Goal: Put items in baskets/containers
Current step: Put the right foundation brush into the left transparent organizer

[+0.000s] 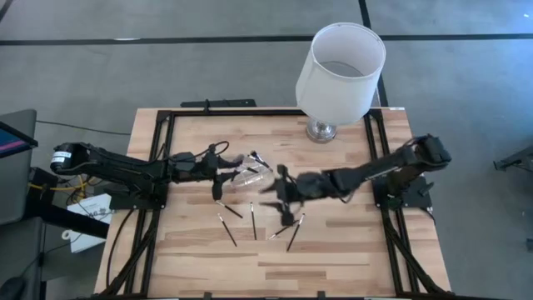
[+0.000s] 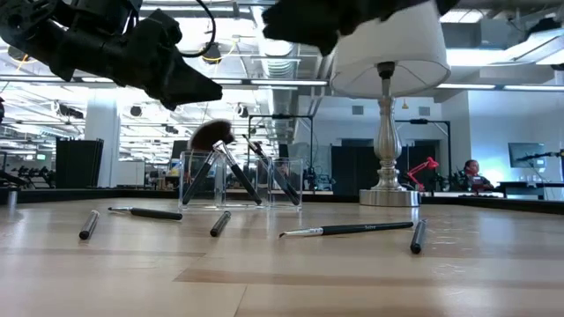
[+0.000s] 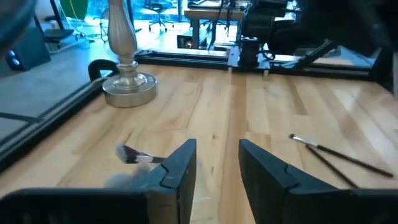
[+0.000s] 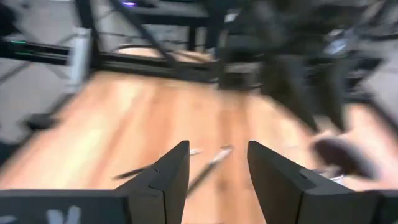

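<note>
The right pincer (image 1: 283, 193) hangs above the tabletop (image 1: 333, 250) near its middle, its fingers (image 4: 169, 177) spread with nothing between them. Just at its nine o'clock in the overhead view stands the clear cup (image 1: 252, 172), with several brushes leaning inside it, among them the fluffy brush (image 2: 211, 135), whose head pokes above the rim. The left pincer (image 1: 218, 172) is right at the cup's nine o'clock side, fingers (image 3: 180, 168) apart and empty; whether it touches the cup I cannot tell. Loose brushes (image 1: 228, 230) lie on the wood at about six o'clock from the cup, scattered in a loose row, none touching the cup. One long thin brush (image 2: 348, 230) lies flat nearest the low camera. The lamp (image 1: 340, 71) stands at the tabletop's far edge, around one o'clock from the cup and well apart from it.
</note>
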